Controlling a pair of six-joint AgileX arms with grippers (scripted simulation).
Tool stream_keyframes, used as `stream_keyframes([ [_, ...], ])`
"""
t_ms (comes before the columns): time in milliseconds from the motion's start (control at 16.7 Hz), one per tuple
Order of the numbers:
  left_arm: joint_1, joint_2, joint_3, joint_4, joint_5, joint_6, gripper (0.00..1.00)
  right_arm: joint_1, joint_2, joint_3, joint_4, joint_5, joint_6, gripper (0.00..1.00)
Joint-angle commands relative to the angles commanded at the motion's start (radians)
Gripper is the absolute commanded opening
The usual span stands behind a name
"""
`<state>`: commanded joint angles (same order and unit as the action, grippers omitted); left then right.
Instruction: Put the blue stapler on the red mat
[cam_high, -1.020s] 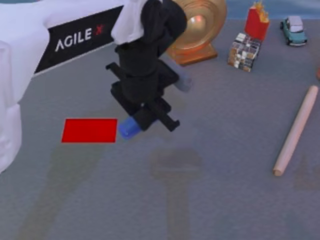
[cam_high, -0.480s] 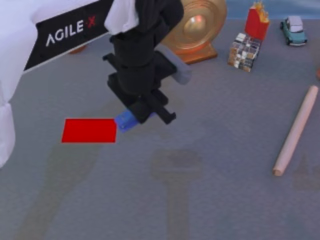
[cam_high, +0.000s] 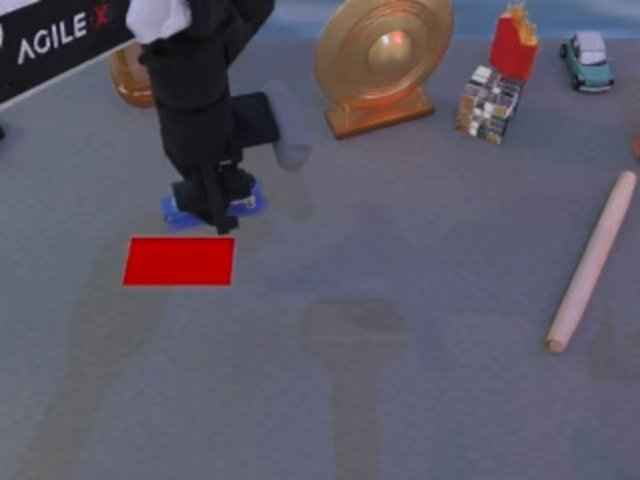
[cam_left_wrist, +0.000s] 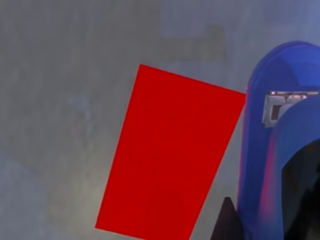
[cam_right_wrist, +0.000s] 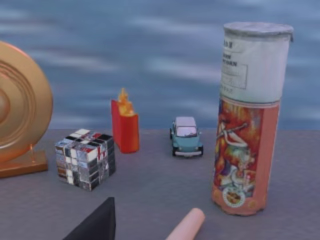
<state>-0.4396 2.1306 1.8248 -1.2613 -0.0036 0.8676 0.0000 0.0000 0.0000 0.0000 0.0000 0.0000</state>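
The blue stapler (cam_high: 250, 203) is held in my left gripper (cam_high: 212, 205), which is shut on its middle, so blue ends stick out on both sides. It hangs just beyond the far long edge of the red mat (cam_high: 179, 261), roughly parallel to it. The mat lies flat at the table's left with nothing on it. In the left wrist view the blue stapler (cam_left_wrist: 280, 145) fills one side, a dark fingertip (cam_left_wrist: 227, 222) presses against it, and the red mat (cam_left_wrist: 170, 155) lies beside it. My right arm is out of the top view.
A gold disc trophy (cam_high: 385, 60), a red fries box (cam_high: 513, 45), a mirrored cube (cam_high: 490, 103) and a toy car (cam_high: 587, 60) stand along the back. A rolling pin (cam_high: 592, 260) lies at the right. A tall chips can (cam_right_wrist: 250, 120) stands near my right arm.
My left gripper has carried the stapler left and farther back, from the mat's right end to beyond its far edge. The stapler now lies parallel to the mat.
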Motion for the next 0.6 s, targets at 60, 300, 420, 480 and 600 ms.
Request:
stream_keyframes([
  [60,0.024,-0.005,-0.01,0.003,-0.001,0.084,0.0,0.0,0.0,0.0,0.0,0.0,0.0,1.0],
  [300,0.107,-0.033,-0.047,0.023,-0.003,0.335,0.0,0.0,0.0,0.0,0.0,0.0,0.0,1.0],
  [420,0.133,-0.049,-0.06,0.034,-0.003,0.398,0.0,0.0,0.0,0.0,0.0,0.0,0.0,1.0],
  [480,0.141,-0.054,-0.065,0.038,-0.003,0.414,0.0,0.0,0.0,0.0,0.0,0.0,0.0,1.0],
  [600,0.143,-0.056,-0.066,0.039,-0.003,0.418,0.0,0.0,0.0,0.0,0.0,0.0,0.0,1.0],
])
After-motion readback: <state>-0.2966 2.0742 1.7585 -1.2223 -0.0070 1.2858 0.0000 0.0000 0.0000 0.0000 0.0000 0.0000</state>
